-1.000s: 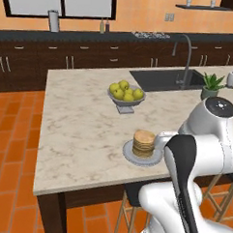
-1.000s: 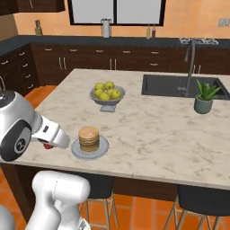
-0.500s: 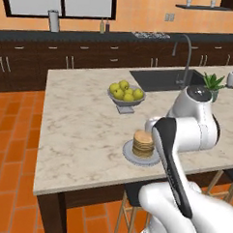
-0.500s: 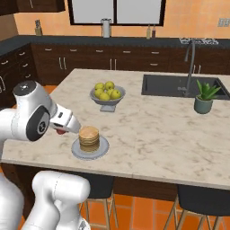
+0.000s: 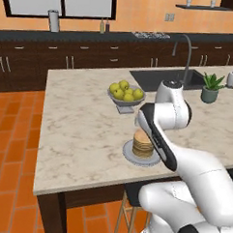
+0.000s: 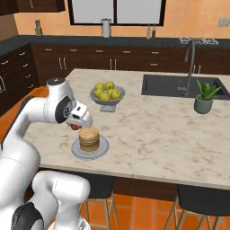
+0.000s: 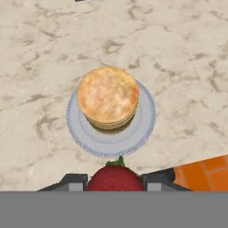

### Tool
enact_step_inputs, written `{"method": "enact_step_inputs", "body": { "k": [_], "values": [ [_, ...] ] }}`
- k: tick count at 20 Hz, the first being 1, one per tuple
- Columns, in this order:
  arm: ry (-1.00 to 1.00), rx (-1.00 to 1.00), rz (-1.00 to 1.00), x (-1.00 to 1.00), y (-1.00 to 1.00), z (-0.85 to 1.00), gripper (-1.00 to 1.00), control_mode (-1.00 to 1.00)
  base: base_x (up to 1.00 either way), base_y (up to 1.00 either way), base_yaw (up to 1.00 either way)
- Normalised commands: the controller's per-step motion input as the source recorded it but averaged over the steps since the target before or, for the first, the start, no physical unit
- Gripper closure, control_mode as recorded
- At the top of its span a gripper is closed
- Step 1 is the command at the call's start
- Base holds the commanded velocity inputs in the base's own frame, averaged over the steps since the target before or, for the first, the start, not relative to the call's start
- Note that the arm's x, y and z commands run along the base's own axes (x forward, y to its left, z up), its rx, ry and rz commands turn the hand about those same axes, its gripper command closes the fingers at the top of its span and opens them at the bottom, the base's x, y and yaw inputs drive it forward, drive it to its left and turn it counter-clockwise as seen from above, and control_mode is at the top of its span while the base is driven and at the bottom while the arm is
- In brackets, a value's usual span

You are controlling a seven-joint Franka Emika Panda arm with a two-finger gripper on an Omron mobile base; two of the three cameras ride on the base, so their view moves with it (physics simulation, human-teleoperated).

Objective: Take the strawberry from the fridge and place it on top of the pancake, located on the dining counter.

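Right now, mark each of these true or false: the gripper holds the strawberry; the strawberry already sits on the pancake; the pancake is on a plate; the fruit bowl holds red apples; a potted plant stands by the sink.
1. The gripper holds the strawberry. True.
2. The strawberry already sits on the pancake. False: it is in the gripper, short of the stack, whose top is bare.
3. The pancake is on a plate. True.
4. The fruit bowl holds red apples. False: its fruits are yellow-green.
5. A potted plant stands by the sink. True.
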Motion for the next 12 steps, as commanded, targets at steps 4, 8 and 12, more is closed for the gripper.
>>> {"method": "enact_step_inputs", "body": {
  "k": [4,8,12],
  "values": [
    [0.08,0.12,-0.02,0.89,-0.23,-0.37,1.0,-1.0,0.0,0.0,0.0],
    [-0.01,0.04,0.0,0.42,-0.11,-0.2,1.0,-1.0,0.0,0.0,0.0],
    [0.0,-0.13,0.0,0.43,0.11,-0.64,1.0,-1.0,0.0,0.0,0.0]
  ]
}}
